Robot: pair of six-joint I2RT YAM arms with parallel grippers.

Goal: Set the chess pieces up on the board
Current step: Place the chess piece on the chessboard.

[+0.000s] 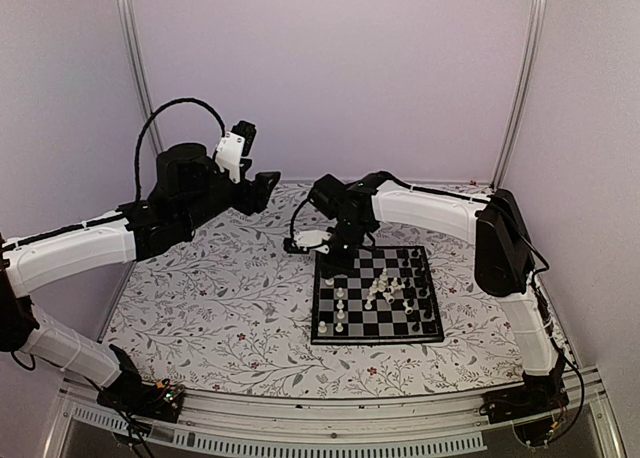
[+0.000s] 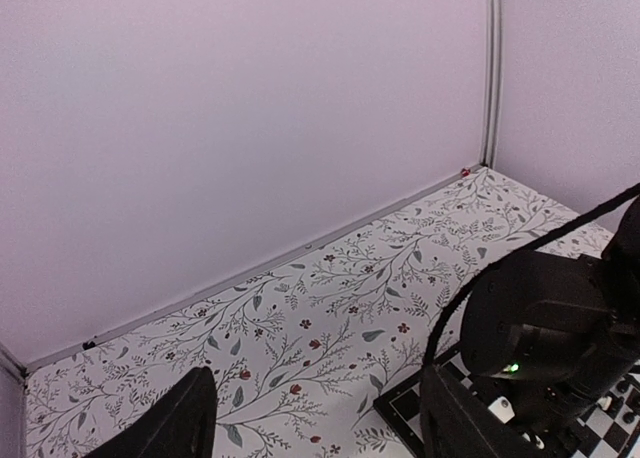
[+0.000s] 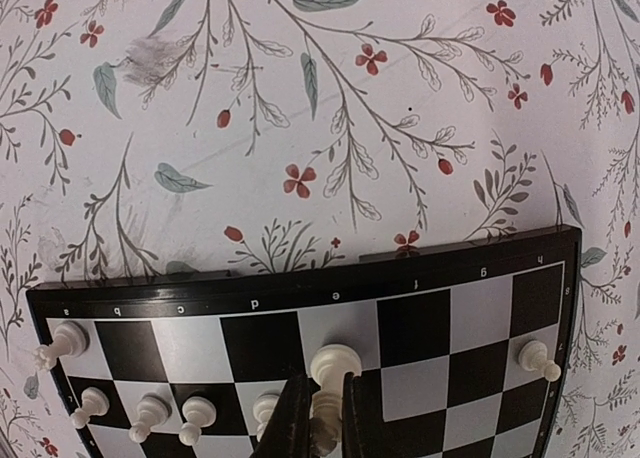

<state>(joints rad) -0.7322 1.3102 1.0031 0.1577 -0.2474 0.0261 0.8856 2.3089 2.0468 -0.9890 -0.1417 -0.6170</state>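
The board [image 1: 376,296] lies right of the table's middle, with several white and black chess pieces [image 1: 388,290] on it, some in a heap. In the right wrist view the board [image 3: 440,268] fills the lower half. My right gripper [image 3: 320,418] is shut on a white chess piece [image 3: 334,365] over the board's back row near the e file. A row of white pawns [image 3: 150,410] stands to its left, and one white pawn [image 3: 533,356] to the right. My left gripper [image 2: 320,428] is open and empty, held high over the table's back left [image 1: 262,183].
The floral table surface [image 1: 220,308] spreads left of the board. Pale walls stand behind and at the sides. In the left wrist view the right arm's black wrist [image 2: 545,328] hangs over the board's corner [image 2: 405,403].
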